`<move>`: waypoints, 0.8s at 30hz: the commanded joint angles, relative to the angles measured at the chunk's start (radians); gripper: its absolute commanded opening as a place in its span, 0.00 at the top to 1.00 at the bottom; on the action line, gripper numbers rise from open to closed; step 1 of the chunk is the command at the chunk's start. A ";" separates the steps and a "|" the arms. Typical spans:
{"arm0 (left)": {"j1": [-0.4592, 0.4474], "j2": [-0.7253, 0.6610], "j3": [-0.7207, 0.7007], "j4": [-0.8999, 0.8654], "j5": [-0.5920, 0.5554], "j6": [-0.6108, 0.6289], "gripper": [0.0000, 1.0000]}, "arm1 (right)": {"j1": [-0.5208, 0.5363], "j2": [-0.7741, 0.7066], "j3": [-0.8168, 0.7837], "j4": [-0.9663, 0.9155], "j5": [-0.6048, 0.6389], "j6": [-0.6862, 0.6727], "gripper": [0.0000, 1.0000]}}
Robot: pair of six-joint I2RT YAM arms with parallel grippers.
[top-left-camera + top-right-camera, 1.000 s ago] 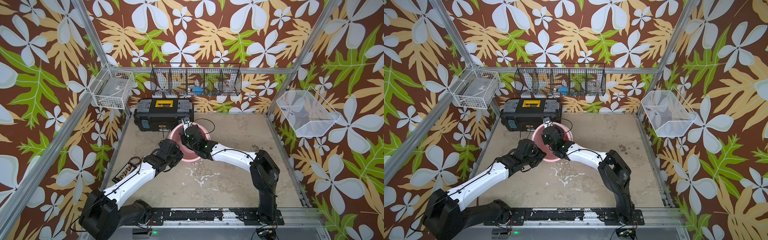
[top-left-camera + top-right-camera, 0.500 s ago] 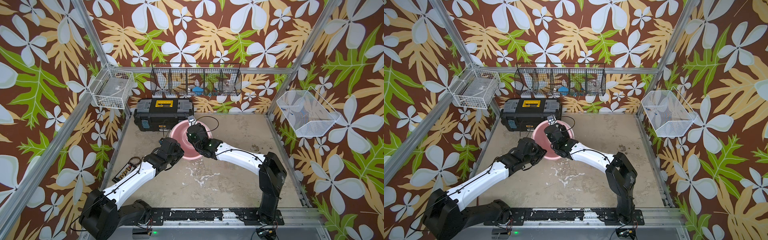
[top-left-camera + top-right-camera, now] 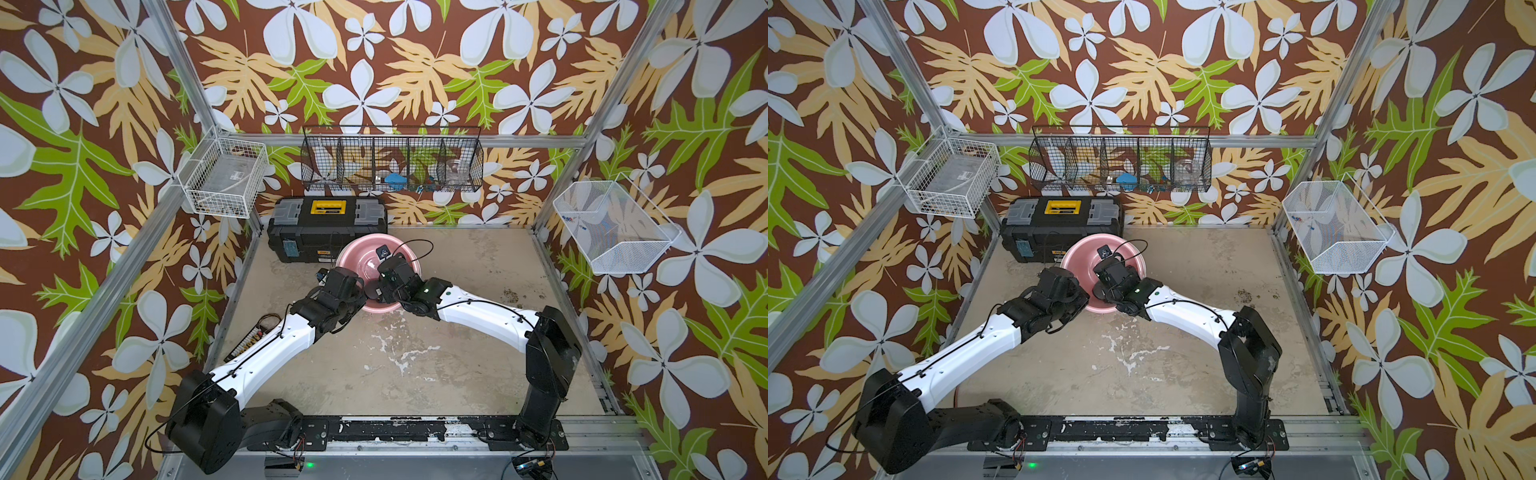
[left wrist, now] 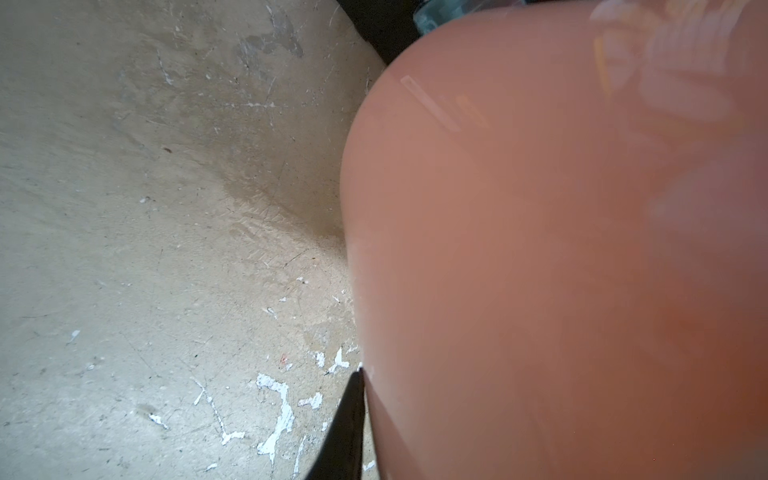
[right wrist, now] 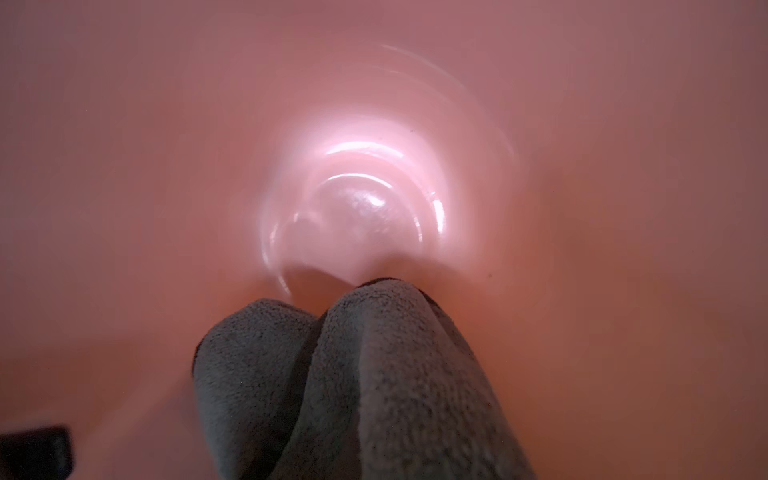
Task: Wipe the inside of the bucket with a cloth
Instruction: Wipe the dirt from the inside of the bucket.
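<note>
The pink bucket (image 3: 365, 259) (image 3: 1084, 259) stands on the table in front of the toolbox, its mouth open to both top views. My left gripper (image 3: 358, 291) is shut on the bucket's near-left wall. In the left wrist view one black finger (image 4: 347, 424) lies against the outer wall (image 4: 540, 249); the other finger is hidden. My right gripper (image 3: 380, 286) reaches down into the bucket, shut on the cloth. The bunched dark grey cloth (image 5: 353, 374) hides the jaws and presses on the inner wall (image 5: 166, 166) near the shiny bottom.
A black toolbox (image 3: 326, 232) with a yellow handle stands right behind the bucket. Wire baskets hang on the left (image 3: 224, 178), back (image 3: 392, 164) and right (image 3: 611, 226) walls. A small wired strip (image 3: 253, 338) lies at the table's left edge.
My right wrist has swept a little to the right inside the bucket, its elbow drifting right and toward the front. The left arm has stayed on the bucket wall, hardly moving.
</note>
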 commanded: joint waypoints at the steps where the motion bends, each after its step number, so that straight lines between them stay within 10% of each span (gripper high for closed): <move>1: 0.002 0.004 0.019 0.034 -0.046 0.024 1.00 | -0.004 -0.015 0.008 -0.082 -0.192 0.034 1.00; 11: 0.001 0.019 0.027 0.039 -0.090 0.061 1.00 | -0.036 -0.312 -0.211 0.062 -0.513 0.091 1.00; 18: 0.001 0.005 0.008 0.056 -0.077 0.080 1.00 | -0.047 -0.597 -0.314 0.259 -0.240 0.066 1.00; 24: 0.002 0.015 -0.010 0.072 -0.029 0.104 1.00 | -0.053 -0.513 -0.147 0.257 -0.226 0.006 1.00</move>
